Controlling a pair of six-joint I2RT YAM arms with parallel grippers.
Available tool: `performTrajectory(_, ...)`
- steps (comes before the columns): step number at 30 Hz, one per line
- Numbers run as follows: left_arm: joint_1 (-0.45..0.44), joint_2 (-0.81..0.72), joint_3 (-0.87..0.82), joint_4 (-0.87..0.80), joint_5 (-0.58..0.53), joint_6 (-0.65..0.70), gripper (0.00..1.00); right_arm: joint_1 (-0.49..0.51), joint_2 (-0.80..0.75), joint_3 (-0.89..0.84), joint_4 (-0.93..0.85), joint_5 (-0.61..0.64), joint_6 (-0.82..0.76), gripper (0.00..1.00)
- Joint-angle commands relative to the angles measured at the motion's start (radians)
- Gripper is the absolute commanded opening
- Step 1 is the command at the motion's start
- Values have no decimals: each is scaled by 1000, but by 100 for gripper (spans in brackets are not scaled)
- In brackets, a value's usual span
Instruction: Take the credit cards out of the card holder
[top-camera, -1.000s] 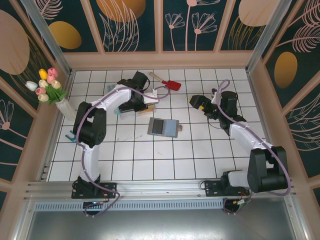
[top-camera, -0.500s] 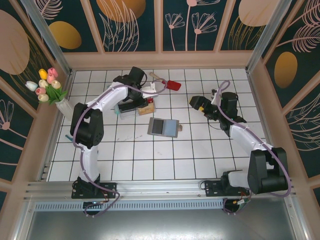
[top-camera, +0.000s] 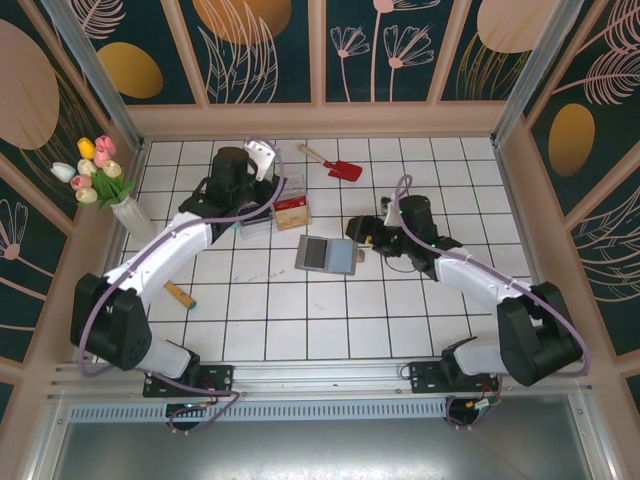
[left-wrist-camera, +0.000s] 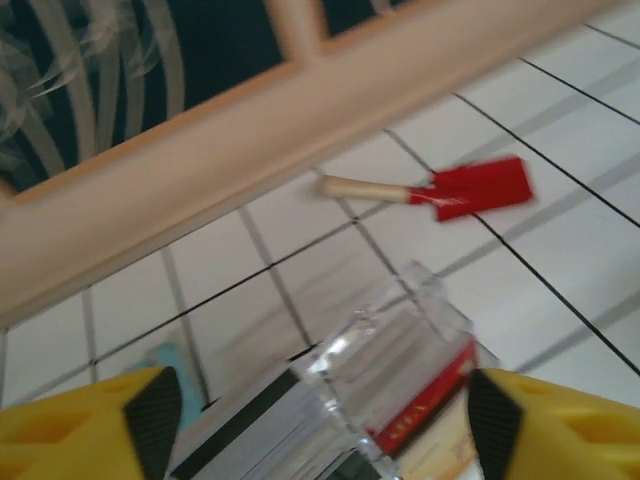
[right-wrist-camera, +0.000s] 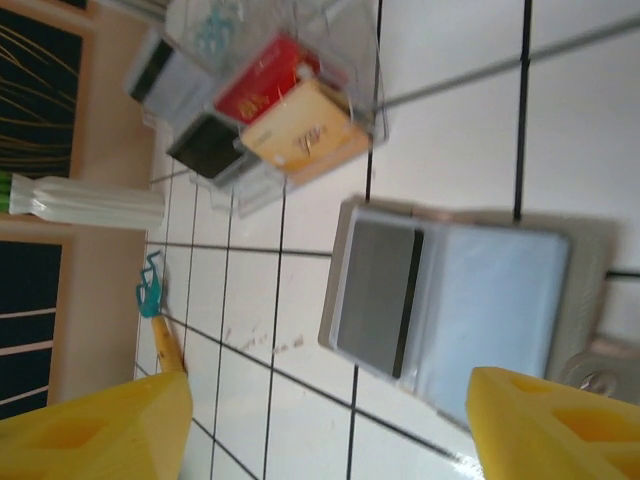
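While open flat, card holder (top-camera: 327, 255) lengthwise left-right, tab (top-camera: 361, 256) rightward.

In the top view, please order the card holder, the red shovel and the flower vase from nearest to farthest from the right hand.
1. Card holder, just left of the right hand.
2. Red shovel, farther back, near the wall.
3. Flower vase, at the far left edge.

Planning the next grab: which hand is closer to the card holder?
Right. The right hand hovers by the far right corner of the card holder; the left hand is farther off, over the clear tray behind it.
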Motion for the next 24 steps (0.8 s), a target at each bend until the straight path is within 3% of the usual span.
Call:
performTrajectory(1, 5, -56, -81, 116, -297, -206, 86, 54, 60, 24, 13, 31, 73, 70)
performTrajectory(2, 4, -69, -98, 103, -349, -246, 98, 70, 77, 33, 13, 42, 86, 69)
performTrajectory(7, 24, -103, -126, -42, -381, -478, 99, 136, 154, 99, -28, 129, 124, 63)
performTrajectory(10, 50, -134, -167, -88, -284, -603, 99, 160, 198, 126, -50, 185, 151, 59)
performTrajectory(16, 51, -219, -319, 19, -64, -680, 99, 186, 293, 173, -51, 194, 175, 44)
performTrajectory(20, 50, -204, -341, 25, 135, -731, 97, 195, 329, 190, -39, 198, 185, 33)
performTrajectory(24, 50, -183, -388, 82, 265, -823, 94, 194, 350, 188, -26, 204, 189, 26)
